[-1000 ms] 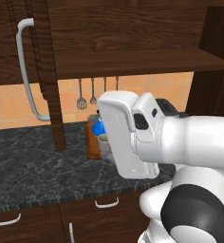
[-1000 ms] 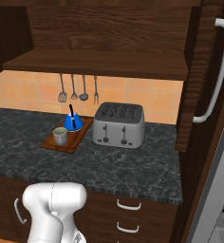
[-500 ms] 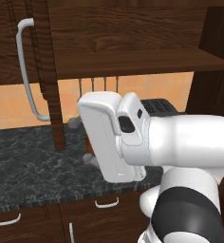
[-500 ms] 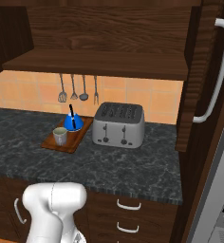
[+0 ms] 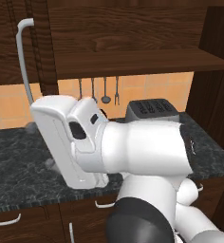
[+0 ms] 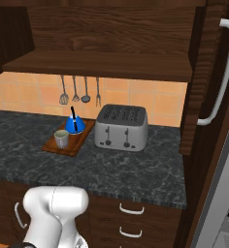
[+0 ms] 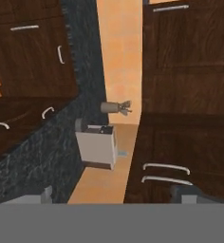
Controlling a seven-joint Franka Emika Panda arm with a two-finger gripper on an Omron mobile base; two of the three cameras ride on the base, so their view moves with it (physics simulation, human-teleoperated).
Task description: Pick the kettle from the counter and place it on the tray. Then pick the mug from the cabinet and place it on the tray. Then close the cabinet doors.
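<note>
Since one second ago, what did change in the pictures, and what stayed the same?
The arm swung left across the left base view, now covering the tray area it showed before. The kettle and mug stayed on the tray, the toaster beside it, and the cabinet door stayed open.

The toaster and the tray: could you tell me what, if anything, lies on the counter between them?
Nothing: in the right base view a narrow bare strip of counter separates the tray from the toaster.
</note>
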